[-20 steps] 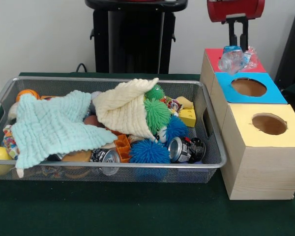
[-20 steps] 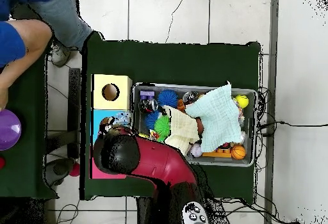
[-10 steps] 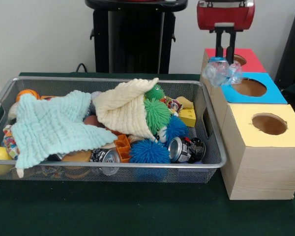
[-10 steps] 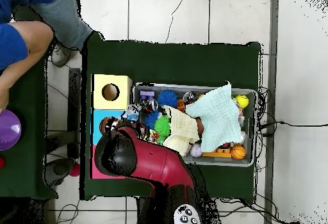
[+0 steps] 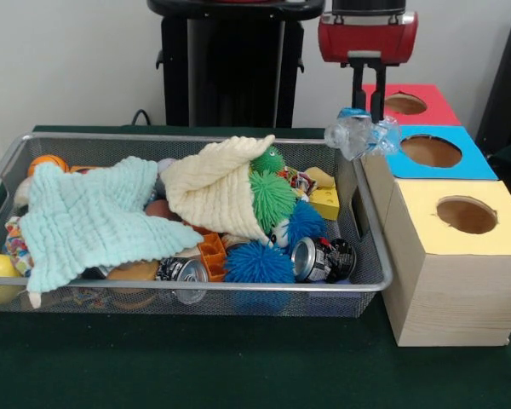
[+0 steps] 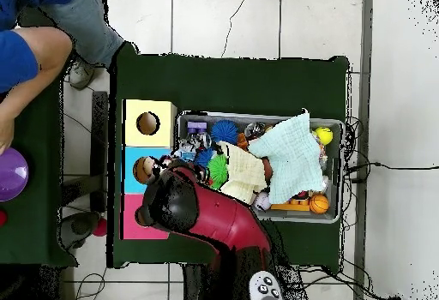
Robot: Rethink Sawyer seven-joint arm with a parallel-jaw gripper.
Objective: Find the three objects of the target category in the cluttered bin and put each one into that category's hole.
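A: The front view is evenly lit and fairly bright; the white wall (image 5: 77,60) shows no hard shadows, only a soft one under the wire basket (image 5: 370,256) on the green desk (image 5: 238,366).

B: Small glints sit on the cans (image 5: 319,258), and the crumpled plastic bottle (image 5: 360,135) looks slightly blurred.

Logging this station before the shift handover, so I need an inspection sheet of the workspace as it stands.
Surface: green-covered table, bare along the near edge.
Job's things: crumpled clear plastic bottle held in the air beside the bin's right end; three boxes with holes, red, blue, yellow, all holes unblocked.
Clutter: mint cloth, cream cloth, green spiky ball, blue spiky ball, cans, orange ball.
Grippers: pincer shut on the bottle.
Cables: black cable behind the bin; more on the floor.
Surroundings: person at a side table with a purple bowl.
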